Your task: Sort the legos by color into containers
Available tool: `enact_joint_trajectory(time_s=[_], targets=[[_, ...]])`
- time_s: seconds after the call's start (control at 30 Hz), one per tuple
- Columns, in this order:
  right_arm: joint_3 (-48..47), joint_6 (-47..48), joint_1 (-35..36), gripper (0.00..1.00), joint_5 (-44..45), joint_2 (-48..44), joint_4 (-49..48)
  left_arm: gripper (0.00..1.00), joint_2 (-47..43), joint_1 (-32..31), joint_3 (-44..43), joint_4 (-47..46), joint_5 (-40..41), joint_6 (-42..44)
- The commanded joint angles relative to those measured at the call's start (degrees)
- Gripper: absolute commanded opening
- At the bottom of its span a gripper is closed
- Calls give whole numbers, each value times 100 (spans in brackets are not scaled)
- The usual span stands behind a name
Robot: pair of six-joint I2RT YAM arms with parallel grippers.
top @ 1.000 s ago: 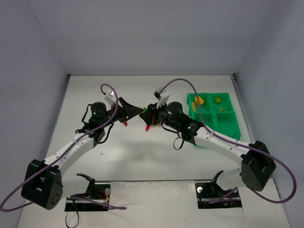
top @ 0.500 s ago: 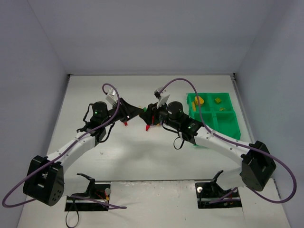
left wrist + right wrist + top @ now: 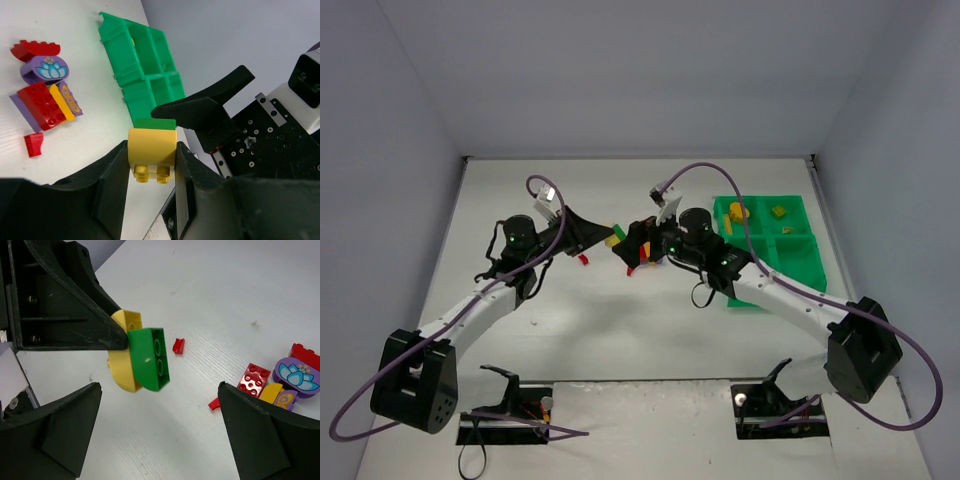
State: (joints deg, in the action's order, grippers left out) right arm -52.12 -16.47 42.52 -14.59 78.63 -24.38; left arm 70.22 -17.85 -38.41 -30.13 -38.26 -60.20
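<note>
My left gripper [image 3: 150, 165] is shut on a yellow lego [image 3: 151, 150] with a green lego [image 3: 155, 124] stuck to its far face. It holds the pair above the table. In the right wrist view the green lego [image 3: 149, 359] and yellow lego [image 3: 122, 365] hang from the left fingers [image 3: 65, 305]. My right gripper [image 3: 160, 425] stands open just in front of them, touching nothing. From above, the two grippers face each other at mid-table, left gripper [image 3: 605, 236] and right gripper [image 3: 638, 248]. The containers, one green tray [image 3: 770, 250], lie to the right with yellow legos [image 3: 738, 212] in the far compartments.
Red and purple legos [image 3: 45, 95] lie in a cluster on the table below the grippers, including a purple flower piece [image 3: 296, 375] and a red brick [image 3: 254, 381]. A small red piece [image 3: 178, 345] lies apart. Walls close in the table on three sides.
My right gripper has opened and let go of the green lego. The left gripper has closed on the yellow lego and drawn slightly left with both bricks.
</note>
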Motion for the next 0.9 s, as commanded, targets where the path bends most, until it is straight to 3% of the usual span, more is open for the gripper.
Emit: enact_joint_trajectory(time_s=[0.0,0.17,0.37,0.53,0.87], targets=[[-272,-49,-288,98,-737,-296,-129,0,-192,307,-9,-713,-506,316],[-527,-260,-1026,96,-2712,-156,-23,0,-271,466,132,-916,-1436,1176],[-1142,-32,-1167,91,-4514,432,443,0,-412,466,54,-626,-2360,2170],[-1345,21,-1115,86,-5000,706,434,0,-640,457,-131,-142,-2844,2812],[-1398,205,-966,83,-5203,917,531,0,-851,449,-316,-151,-3038,2777]])
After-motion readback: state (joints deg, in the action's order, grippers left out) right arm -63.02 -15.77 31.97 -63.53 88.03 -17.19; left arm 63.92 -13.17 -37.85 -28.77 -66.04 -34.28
